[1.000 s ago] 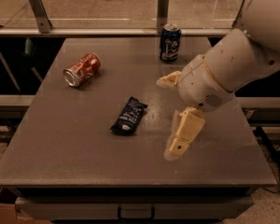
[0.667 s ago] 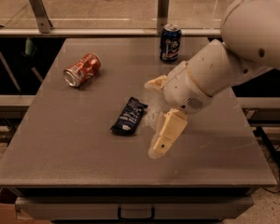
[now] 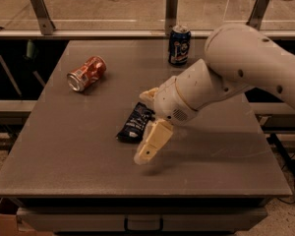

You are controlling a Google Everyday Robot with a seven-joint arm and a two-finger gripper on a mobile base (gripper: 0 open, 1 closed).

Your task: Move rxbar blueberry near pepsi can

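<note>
The rxbar blueberry (image 3: 133, 122) is a dark navy wrapper with white lettering, lying flat near the middle of the table. The pepsi can (image 3: 179, 44) stands upright at the table's back edge, dark blue with a silver top. My gripper (image 3: 146, 127) hangs just right of the bar, above the table. Its two cream fingers are spread apart, one near the bar's far end (image 3: 148, 95) and one past its near end (image 3: 151, 144). Nothing is held between them.
An orange-red soda can (image 3: 86, 73) lies on its side at the back left. The grey table (image 3: 78, 156) ends in a front edge with a drawer handle below. Metal posts and a rail stand behind the table.
My arm has moved left, bringing the gripper from the table's right side to beside the bar. The bar and both cans have not moved.
</note>
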